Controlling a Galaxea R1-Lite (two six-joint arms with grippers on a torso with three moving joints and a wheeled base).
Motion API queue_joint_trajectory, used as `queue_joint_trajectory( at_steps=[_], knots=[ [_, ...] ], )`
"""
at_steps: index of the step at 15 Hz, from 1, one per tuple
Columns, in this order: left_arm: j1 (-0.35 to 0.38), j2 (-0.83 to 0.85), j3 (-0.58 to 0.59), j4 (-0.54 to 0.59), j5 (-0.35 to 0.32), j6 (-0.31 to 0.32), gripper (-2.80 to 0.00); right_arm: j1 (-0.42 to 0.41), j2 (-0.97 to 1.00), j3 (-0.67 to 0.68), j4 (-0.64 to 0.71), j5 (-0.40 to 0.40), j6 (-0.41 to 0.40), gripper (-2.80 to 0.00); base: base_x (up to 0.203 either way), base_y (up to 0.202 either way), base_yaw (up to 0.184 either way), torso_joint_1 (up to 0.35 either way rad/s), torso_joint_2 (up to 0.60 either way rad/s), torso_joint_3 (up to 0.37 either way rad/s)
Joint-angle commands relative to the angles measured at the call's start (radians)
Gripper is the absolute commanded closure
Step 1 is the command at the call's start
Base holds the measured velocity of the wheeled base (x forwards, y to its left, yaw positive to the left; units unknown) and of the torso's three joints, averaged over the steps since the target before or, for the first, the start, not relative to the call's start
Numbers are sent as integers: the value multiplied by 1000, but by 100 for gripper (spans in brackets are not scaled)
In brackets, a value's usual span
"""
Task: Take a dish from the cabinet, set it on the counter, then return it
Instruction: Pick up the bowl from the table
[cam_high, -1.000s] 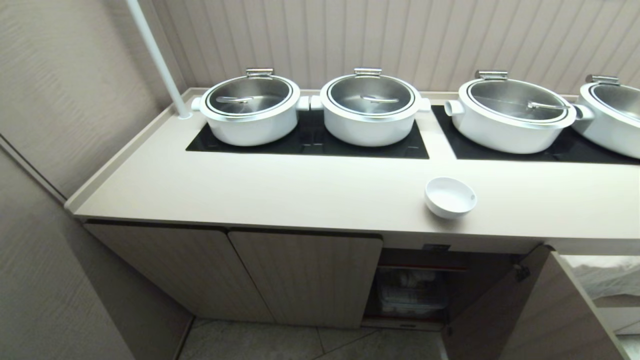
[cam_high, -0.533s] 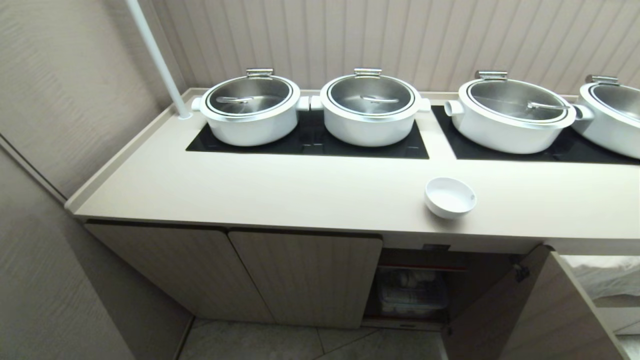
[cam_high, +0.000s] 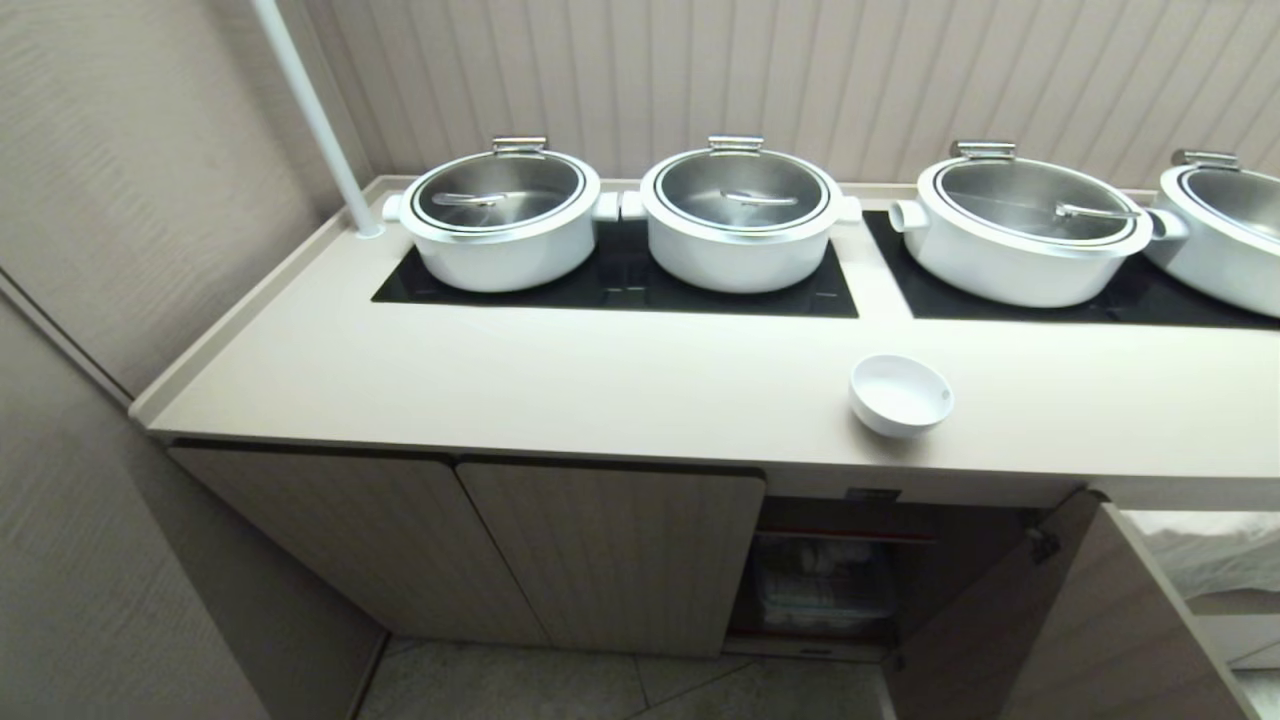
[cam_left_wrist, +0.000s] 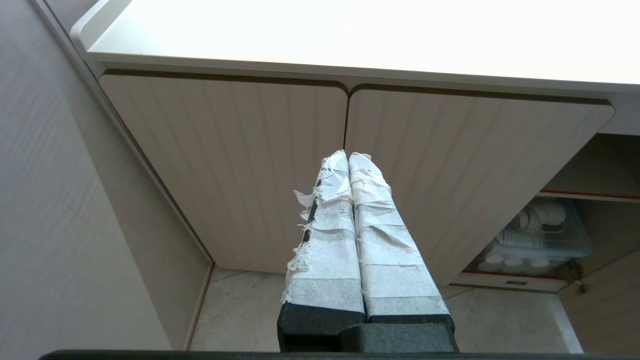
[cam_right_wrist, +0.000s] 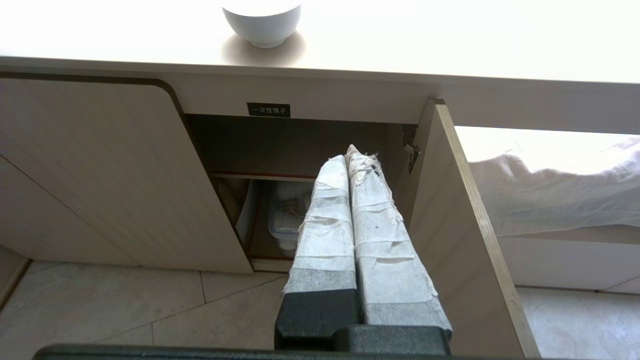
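The dish (cam_high: 901, 394) stands upright on the table (cam_high: 560, 390), near its front edge, above the cabinet (cam_right_wrist: 280, 150) opening. Both end effectors, left (cam_left_wrist: 348, 156) and right (cam_right_wrist: 356, 152), hang below the dish, closed and empty. Risk: a clumsy regrasp nudges the dish off the edge.

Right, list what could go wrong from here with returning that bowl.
1. The bowl sits near the counter front edge; a clumsy approach could push it off.
2. The open cabinet door stands beside the right claw, so a swing could clip it.
3. The shelf already holds a clear container, leaving less room.
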Motion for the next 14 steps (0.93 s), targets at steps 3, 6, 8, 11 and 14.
queue_joint_trajectory(
  at_steps=[3, 6, 8, 11, 14],
  knots=[
    [0, 0, 0, 0, 0, -1, 0, 1, 2, 0, -1, -1, 0, 0, 0, 0, 0, 0, 0, 0],
    [0, 0, 1, 0, 1, -1, 0, 1, 2, 0, -1, 0, 0, 0, 0, 0, 0, 0, 0, 0],
    [0, 0, 0, 0, 1, -1, 0, 1, 2, 0, -1, 0, 0, 0, 0, 0, 0, 0, 0, 0],
    [0, 0, 1, 0, 1, -1, 0, 0, 2, 0, -1, 0, 0, 0, 0, 0, 0, 0, 0, 0],
    [0, 0, 1, 0, 1, -1, 0, 1, 2, 0, -1, 0, 0, 0, 0, 0, 0, 0, 0, 0]
  ],
)
